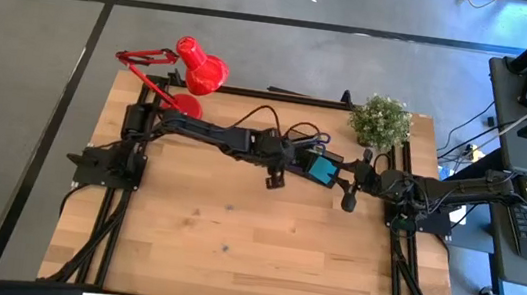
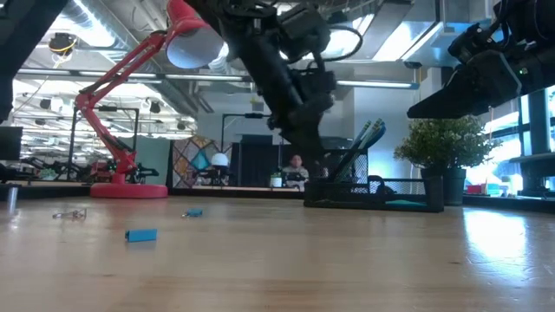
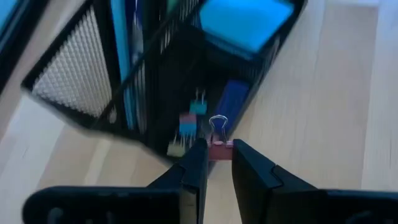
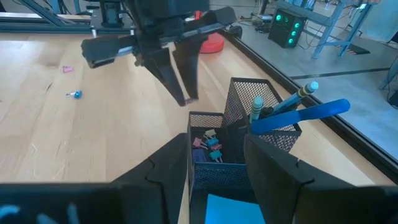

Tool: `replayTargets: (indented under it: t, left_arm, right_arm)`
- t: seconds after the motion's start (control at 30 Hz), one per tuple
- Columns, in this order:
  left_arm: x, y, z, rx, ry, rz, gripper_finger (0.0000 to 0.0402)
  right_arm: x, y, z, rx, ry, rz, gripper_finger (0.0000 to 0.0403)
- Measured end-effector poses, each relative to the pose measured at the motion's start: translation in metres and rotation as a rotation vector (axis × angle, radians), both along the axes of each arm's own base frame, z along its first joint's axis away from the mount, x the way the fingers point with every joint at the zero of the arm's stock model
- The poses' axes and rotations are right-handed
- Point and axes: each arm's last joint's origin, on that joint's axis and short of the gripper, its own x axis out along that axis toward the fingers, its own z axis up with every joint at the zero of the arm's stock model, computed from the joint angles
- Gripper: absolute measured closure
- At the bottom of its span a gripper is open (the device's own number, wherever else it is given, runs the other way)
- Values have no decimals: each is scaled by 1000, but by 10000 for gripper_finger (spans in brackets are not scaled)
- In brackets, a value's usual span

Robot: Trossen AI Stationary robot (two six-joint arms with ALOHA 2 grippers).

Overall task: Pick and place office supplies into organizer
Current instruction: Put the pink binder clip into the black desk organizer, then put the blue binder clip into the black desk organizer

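Observation:
The organizer [image 1: 323, 167], a black mesh box, stands at the table's far middle. It holds blue-handled scissors [image 4: 311, 112], pencils, a teal sticky-note pad [image 3: 245, 22] and small coloured clips [image 4: 208, 149] in its low tray. My left gripper [image 3: 217, 148] hangs just left of the organizer and above its tray, shut on a small pink binder clip [image 3: 218, 140]. My right gripper [image 4: 217, 168] waits open at the organizer's right side, with nothing between its fingers. My left gripper pinches the binder clip's pink body [image 3: 219, 151] between its two fingertips. The clip's silver wire loop [image 3: 217, 126] sticks out past the tips. The fingers slant down from the table's left. The clip is lifted clear, over the organizer's tray edge.
A red desk lamp [image 1: 193, 66] stands at the far left and a potted plant [image 1: 380, 122] at the far right. Small loose bits lie on the bare wood: a blue piece [image 2: 141, 235], a smaller blue one [image 2: 192, 212] and a wire clip [image 2: 69, 213].

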Motion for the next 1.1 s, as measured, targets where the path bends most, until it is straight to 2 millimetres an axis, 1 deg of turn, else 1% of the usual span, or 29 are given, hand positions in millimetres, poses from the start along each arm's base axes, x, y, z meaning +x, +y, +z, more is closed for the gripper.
replayTargets:
  t: [0.13, 0.2, 0.3, 0.47, 0.63, 0.83, 1.0, 1.1]
  left_arm:
    - [5, 5, -3, -7, -54, 17, 348]
    - [4, 7, -5, -16, -40, 32, 348]
    - [7, 9, -11, -9, -44, 41, 348]
    - [13, 15, -26, 7, -51, 64, 348]
    - [13, 18, -31, 20, -30, 52, 346]
    - [13, 18, -32, 37, -11, 4, 314]
    - [13, 18, -32, -14, -38, 71, 284]
    - [13, 17, -31, -39, -46, 67, 275]
  right_arm:
    - [0, 0, 0, -3, 1, 1, 241]
    - [0, 0, 0, -6, 3, 2, 241]
    - [0, 0, 0, -17, 10, 5, 241]
    - [0, 0, 0, -23, 10, 7, 241]
    - [0, 0, -1, -23, 21, 6, 241]
    - [0, 0, -1, -22, 18, 6, 241]
    - [1, 0, -1, -20, 13, 6, 241]
    - [1, 0, -1, 4, 4, -1, 241]
